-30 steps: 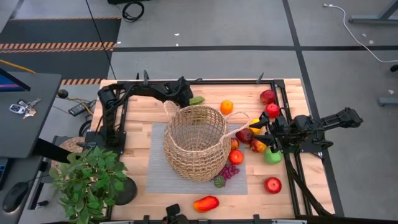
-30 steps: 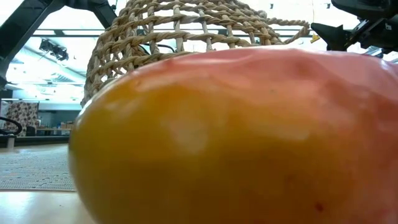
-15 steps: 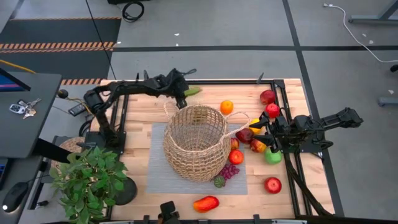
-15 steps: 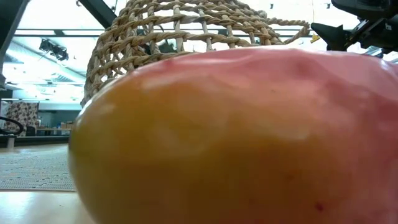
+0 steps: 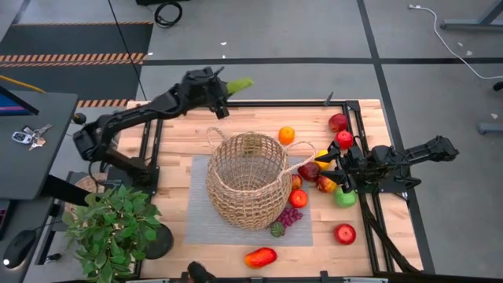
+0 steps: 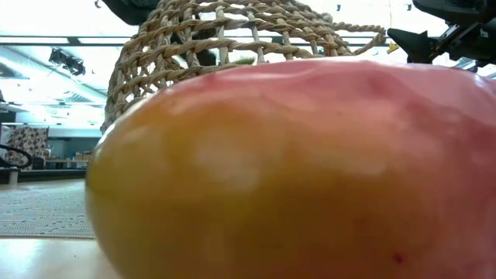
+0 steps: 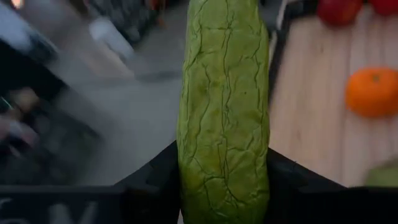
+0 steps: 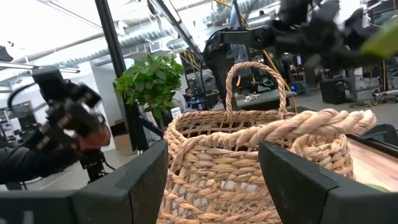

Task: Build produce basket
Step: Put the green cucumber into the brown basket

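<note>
Holding a long green vegetable [image 5: 240,83] between its fingers, the left gripper [image 5: 222,87] is raised above the far edge of the table [image 5: 169,141], and the basket [image 5: 247,179] lies from it toward the near side, with its open mouth facing up. The left wrist view shows the fingers closed on the vegetable's lower end, its long axis running straight out from them. In the high view that axis points away from the basket, out past the table's edge, so I judge the coming move turns on bringing the piece back over the basket's mouth. The left arm is stretched out long from its base at the table's left side. The right gripper [image 5: 340,169] sits level at the basket's right, its fingers partly open near the basket's right handle [image 8: 323,127]. Other fruit lies scattered on the table to the basket's right and near side, among them an orange [image 5: 287,135] and purple grapes [image 5: 289,216]
</note>
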Controlling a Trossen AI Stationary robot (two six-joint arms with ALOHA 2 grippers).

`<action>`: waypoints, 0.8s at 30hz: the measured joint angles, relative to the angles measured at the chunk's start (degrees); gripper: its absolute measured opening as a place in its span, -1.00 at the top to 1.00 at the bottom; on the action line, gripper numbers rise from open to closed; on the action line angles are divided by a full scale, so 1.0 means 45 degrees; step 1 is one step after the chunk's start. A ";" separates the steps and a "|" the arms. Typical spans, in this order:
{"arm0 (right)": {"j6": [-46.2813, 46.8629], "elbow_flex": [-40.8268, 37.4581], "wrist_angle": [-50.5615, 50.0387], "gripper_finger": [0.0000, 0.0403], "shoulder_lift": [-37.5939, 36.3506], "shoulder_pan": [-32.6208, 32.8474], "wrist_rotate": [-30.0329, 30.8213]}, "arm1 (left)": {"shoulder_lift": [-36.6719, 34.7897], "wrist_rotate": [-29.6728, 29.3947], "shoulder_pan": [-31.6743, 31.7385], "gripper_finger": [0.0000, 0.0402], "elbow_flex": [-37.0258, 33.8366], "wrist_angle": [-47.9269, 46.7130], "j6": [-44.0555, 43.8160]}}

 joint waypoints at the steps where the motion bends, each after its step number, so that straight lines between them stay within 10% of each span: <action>1: 0.0000 0.0001 0.0002 -0.26 -0.0002 0.0002 0.0000 | -0.0219 0.0013 -0.0106 0.22 0.0001 0.0268 0.0399; 14: 0.0000 0.0001 -0.0003 -0.26 -0.0002 0.0003 0.0000 | -0.1422 0.0019 -0.2868 0.22 0.0021 0.1136 0.8403; 24: 0.0000 0.0000 -0.0003 -0.26 -0.0002 0.0000 0.0000 | -0.1345 -0.2594 -0.5514 0.22 0.0016 0.3757 1.2800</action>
